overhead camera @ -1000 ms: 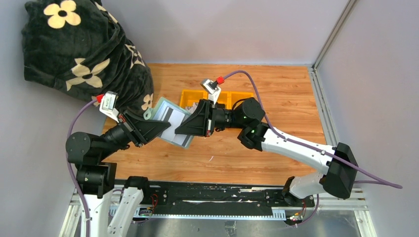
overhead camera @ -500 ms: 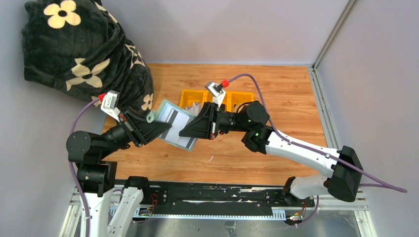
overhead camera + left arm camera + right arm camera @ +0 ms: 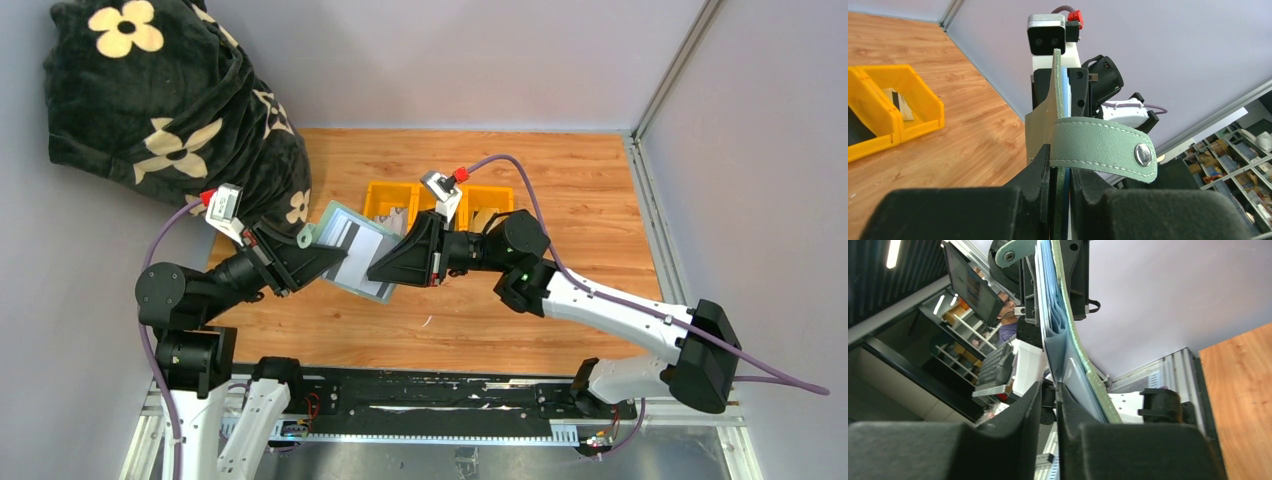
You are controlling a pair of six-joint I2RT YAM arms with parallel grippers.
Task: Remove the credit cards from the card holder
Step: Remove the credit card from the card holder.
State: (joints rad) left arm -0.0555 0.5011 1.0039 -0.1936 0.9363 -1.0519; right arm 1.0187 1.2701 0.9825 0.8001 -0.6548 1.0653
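Note:
The sage-green card holder (image 3: 340,222) hangs open above the table, and my left gripper (image 3: 322,262) is shut on its left edge. In the left wrist view the holder's strap (image 3: 1098,150) with its metal snap curls over my left gripper (image 3: 1062,167), whose jaws pinch the green cover and blue leaves. A credit card (image 3: 352,237) with a dark stripe shows inside the open holder. My right gripper (image 3: 378,272) is at the holder's right edge. In the right wrist view the light blue leaves (image 3: 1053,315) lie against the outside of one finger. The right gripper (image 3: 1049,388) is narrowly open with nothing between its jaws.
A yellow three-compartment tray (image 3: 380,190) stands behind the grippers, also seen as the yellow tray (image 3: 923,100) in the left wrist view, with cards lying in it. A black flowered cushion (image 3: 170,100) fills the back left corner. Grey walls close the far and right sides.
My right arm has shifted a little to the right, and the right gripper's jaws have parted slightly. The left gripper still holds the card holder in nearly the same place.

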